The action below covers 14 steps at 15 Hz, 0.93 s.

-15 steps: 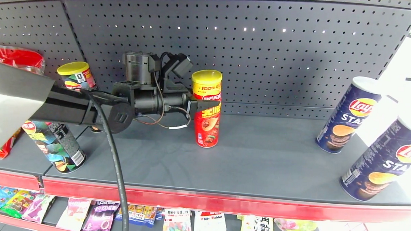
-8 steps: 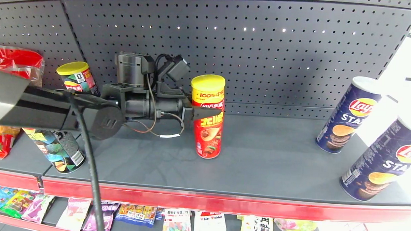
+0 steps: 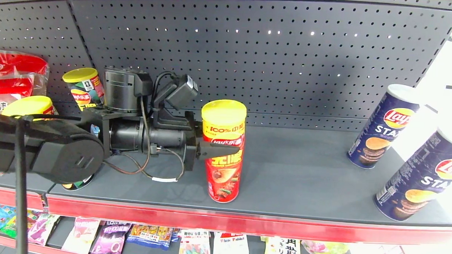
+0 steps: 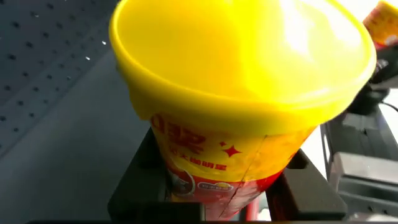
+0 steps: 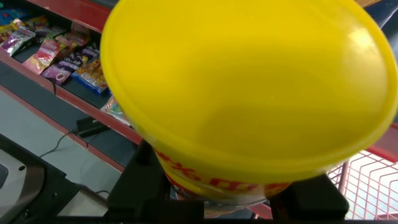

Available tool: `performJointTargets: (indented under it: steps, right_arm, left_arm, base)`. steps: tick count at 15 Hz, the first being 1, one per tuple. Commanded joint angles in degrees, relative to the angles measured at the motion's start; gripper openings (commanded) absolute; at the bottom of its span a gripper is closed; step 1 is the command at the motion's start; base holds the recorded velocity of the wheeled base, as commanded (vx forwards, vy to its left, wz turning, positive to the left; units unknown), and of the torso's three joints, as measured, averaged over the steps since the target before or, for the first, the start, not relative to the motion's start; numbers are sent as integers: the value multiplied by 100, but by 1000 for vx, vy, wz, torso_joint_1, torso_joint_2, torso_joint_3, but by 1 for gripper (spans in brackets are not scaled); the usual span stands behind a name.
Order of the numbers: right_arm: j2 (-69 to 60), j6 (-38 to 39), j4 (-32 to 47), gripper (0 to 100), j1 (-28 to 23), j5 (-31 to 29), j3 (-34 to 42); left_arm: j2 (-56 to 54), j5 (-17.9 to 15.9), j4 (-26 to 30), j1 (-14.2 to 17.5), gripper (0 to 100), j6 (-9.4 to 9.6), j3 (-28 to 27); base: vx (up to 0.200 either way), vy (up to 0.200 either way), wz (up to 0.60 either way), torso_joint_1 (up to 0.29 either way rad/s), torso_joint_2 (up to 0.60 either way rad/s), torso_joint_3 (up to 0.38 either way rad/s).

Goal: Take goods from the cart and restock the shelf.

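A red chip can (image 3: 223,172) with a yellow lid stands upright near the front edge of the grey shelf (image 3: 303,175). My left gripper (image 3: 225,149) reaches in from the left and is shut on the can's middle, one dark finger (image 3: 215,150) across its front. The left wrist view looks down on this can (image 4: 236,81), clamped in my left gripper (image 4: 224,193). In the right wrist view my right gripper (image 5: 224,199) is shut on a second yellow-lidded can (image 5: 249,81), held in front of the lower shelf.
Two blue cans (image 3: 384,127) (image 3: 423,175) stand at the shelf's right end. Yellow-lidded cans (image 3: 85,86) (image 3: 27,105) and a red bag (image 3: 14,65) crowd the left end. Snack bags (image 3: 150,237) fill the lower shelf. The cart's mesh (image 5: 367,186) lies below my right gripper.
My left arm has drawn back from the pegboard toward the shelf's front edge, bringing the red can with it. The blue cans have not moved.
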Motion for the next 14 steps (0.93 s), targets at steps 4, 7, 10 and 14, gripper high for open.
performJointTargets:
  steps: [4,7,10,14]
  right_arm:
    - [2,-2,-1,0,1,1,5]
    - [2,-2,-1,0,1,1,-4]
    - [2,-2,-1,0,1,1,-4]
    - [2,-2,-1,0,1,1,-4]
  left_arm:
    - [-95,2,-3,-83,0,113,199]
    - [-95,11,-21,-83,0,131,313]
    - [-95,-7,-249,-74,0,96,365]
    - [-244,-7,-267,-83,0,96,656]
  base:
    - [0,0,0,0,0,0]
    - [0,0,0,0,0,0]
    - [0,0,0,0,0,0]
    - [0,0,0,0,0,0]
